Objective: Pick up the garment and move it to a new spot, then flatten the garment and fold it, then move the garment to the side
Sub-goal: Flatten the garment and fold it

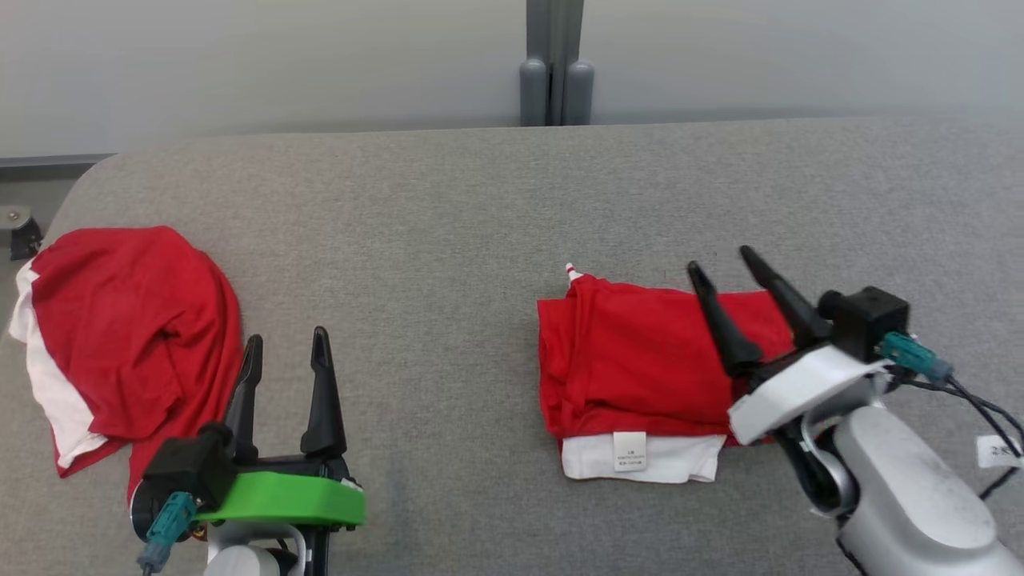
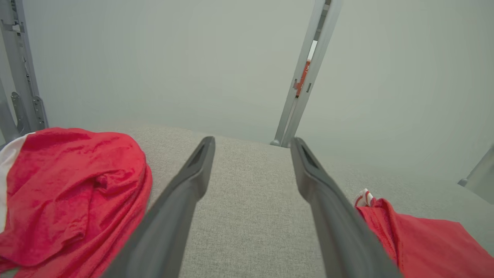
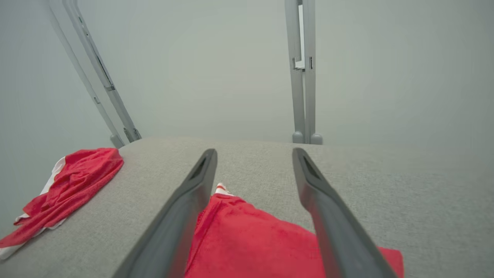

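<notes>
Fold appears complete: garment lies squared on the counter. Right hand hovers over it, released; left hand likewise empty (idle). Next: grasp an edge, shift sideways.

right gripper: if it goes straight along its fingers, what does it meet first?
Likely nothing close: the right gripper points over the folded garment and bare table toward the far wall. It may graze the table's far part; depth unclear.
</notes>
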Robot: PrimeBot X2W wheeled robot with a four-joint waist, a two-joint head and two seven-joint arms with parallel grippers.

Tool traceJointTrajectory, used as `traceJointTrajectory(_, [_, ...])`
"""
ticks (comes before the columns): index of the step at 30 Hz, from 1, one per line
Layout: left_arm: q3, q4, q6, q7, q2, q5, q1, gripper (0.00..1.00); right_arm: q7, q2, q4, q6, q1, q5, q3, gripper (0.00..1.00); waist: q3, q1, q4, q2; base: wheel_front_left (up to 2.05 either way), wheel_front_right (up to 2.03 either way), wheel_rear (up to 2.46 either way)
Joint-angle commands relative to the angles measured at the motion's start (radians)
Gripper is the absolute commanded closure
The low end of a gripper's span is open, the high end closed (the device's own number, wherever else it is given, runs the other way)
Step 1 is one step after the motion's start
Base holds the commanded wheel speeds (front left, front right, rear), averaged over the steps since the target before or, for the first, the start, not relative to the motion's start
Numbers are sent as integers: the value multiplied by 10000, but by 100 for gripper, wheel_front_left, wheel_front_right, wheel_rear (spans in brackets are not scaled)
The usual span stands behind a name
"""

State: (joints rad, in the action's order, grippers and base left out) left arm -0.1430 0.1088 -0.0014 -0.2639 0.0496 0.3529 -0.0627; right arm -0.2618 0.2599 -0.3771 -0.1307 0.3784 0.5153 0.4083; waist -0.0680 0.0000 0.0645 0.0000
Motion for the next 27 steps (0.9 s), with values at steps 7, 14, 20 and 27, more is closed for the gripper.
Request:
traceJointTrajectory(7, [39,-387,56,-3,21,-14,-59,0,-35,60,2082,0,-1754,-1174,-2335,0,-59,0,-736,0,0,0,0])
traceJointTrajectory(14, [-21,-288,124,-3,23,-251,183,0,-35,-365,3018,0,-2689,-1944,-3342,0,-104,0,-974,0,0,0,0])
traceJointTrajectory(20, [84,-166,310,-3,21,-378,285,0,-36,-453,3154,0,-2946,-1961,-3431,0,-138,0,-1035,0,0,0,0])
traceJointTrajectory(27, [-13,90,96,-3,23,-217,328,0,-37,-525,3092,0,-2938,-2061,-3464,0,-141,0,-1009,0,0,0,0])
